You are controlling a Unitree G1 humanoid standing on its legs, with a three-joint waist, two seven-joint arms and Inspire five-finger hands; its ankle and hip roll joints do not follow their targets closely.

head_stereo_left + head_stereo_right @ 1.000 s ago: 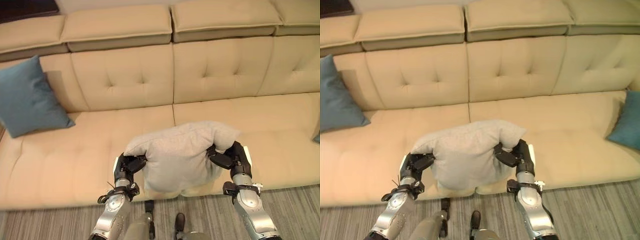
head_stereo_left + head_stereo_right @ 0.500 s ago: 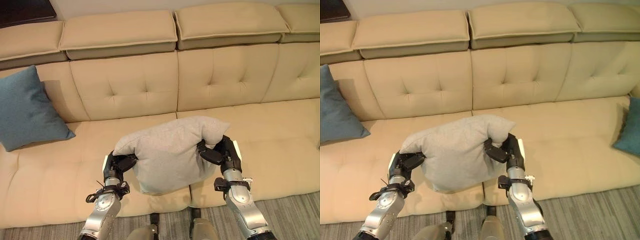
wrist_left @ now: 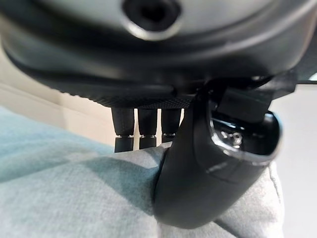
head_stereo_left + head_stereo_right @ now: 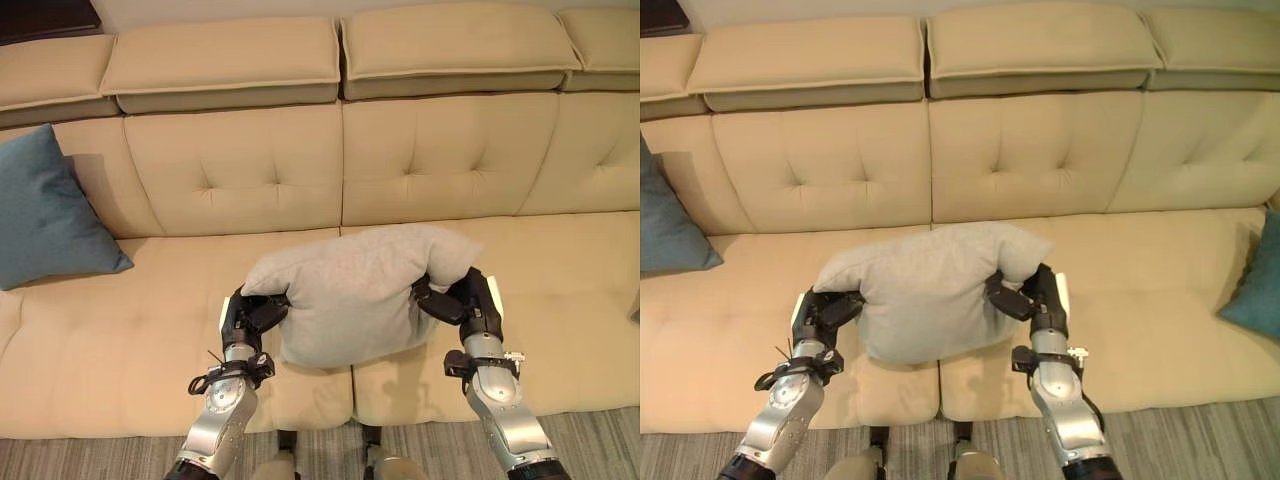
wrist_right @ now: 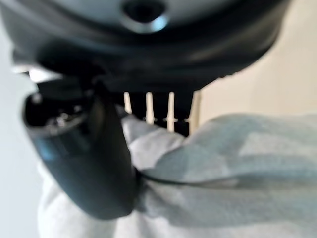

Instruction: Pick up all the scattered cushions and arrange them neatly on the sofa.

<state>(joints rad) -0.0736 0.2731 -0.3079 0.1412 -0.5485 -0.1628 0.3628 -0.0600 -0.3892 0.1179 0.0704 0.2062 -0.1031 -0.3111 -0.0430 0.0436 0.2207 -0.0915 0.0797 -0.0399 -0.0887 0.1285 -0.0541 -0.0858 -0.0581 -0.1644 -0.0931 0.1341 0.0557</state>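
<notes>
Left eye view looks down on a beige tufted sofa (image 4: 120, 330) with a pale grey cushion (image 4: 355, 295) held up between both hands over the seat, near its front edge and roughly at the middle seam. The left hand (image 4: 250, 315) grips the cushion's left upper corner, and the right hand (image 4: 460, 300) grips its right upper corner, so the fabric bunches at both corners and the lower part hangs down towards the seat.

Left wrist view shows that hand's thumb (image 3: 208, 168) pressed onto the grey cloth with the fingers (image 3: 141, 129) curled behind the fold, pinching it. Right wrist view shows the same on the other side: the thumb (image 5: 94, 163) lies over the cloth and the fingers (image 5: 158, 111) close behind it.

A teal cushion (image 4: 45, 215) leans upright against the backrest at the far left end of the sofa, well apart from the grey one. Another teal cushion (image 4: 1255, 285) sits at the right end of the seat, cut off by the edge of the right eye view. Grey striped carpet (image 4: 100, 455) runs along the near side of the sofa.
</notes>
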